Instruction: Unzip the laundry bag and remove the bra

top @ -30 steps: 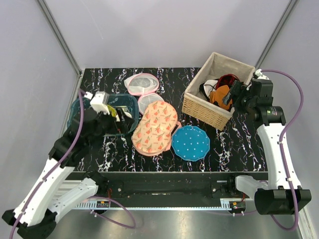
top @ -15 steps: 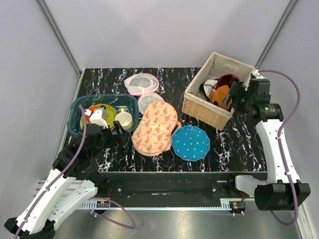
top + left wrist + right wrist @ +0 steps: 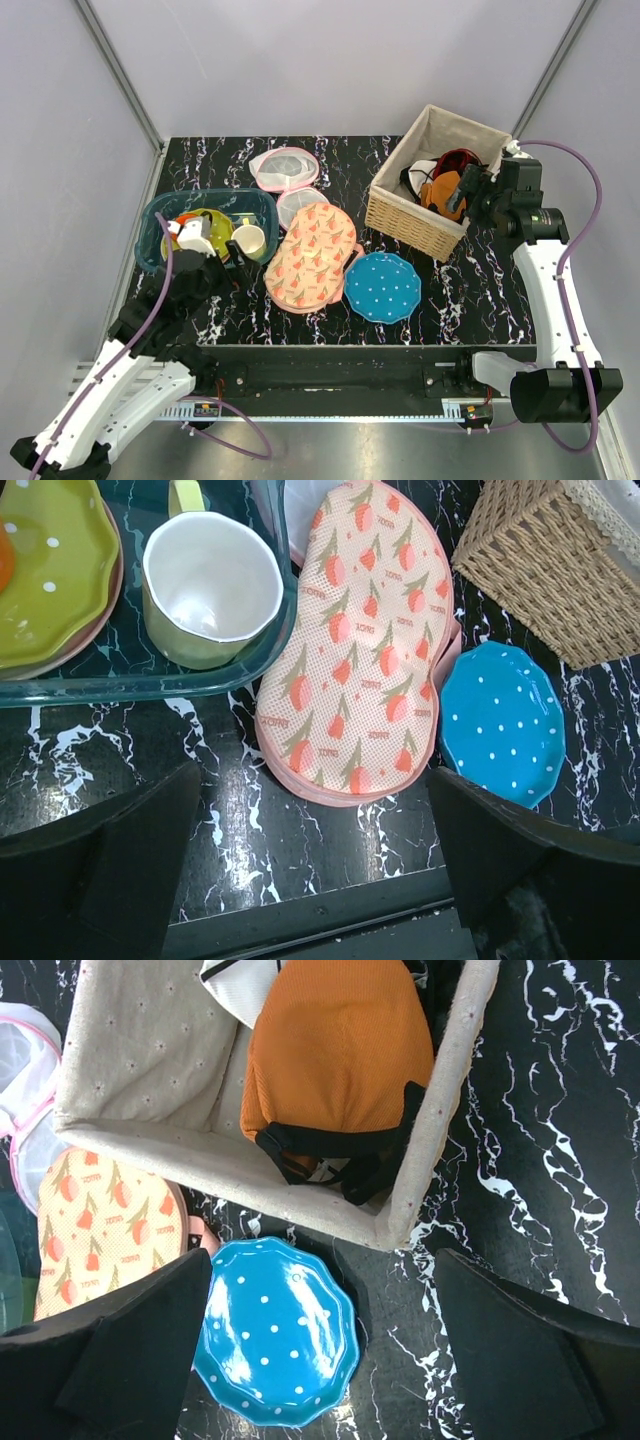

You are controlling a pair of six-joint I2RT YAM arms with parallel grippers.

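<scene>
The peach floral laundry bag (image 3: 310,258) lies flat in the middle of the table and looks shut. It also shows in the left wrist view (image 3: 360,650) and at the left edge of the right wrist view (image 3: 95,1230). An orange padded bra (image 3: 441,190) lies in the wicker basket, with a black strap across it in the right wrist view (image 3: 340,1050). My left gripper (image 3: 232,272) is open and empty, hovering near the table's front edge, just left of the bag (image 3: 315,880). My right gripper (image 3: 468,198) is open and empty above the basket's near right corner (image 3: 320,1350).
A wicker basket (image 3: 415,222) with black, red and white garments stands at the back right. A teal bin (image 3: 150,250) holds a green plate and a cup (image 3: 210,585). Two white mesh bags (image 3: 285,168) lie behind the peach bag. A blue polka-dot plate (image 3: 383,286) lies to its right.
My left gripper has drawn back from over the teal bin towards the near edge, beside the peach bag. The right arm has barely moved.
</scene>
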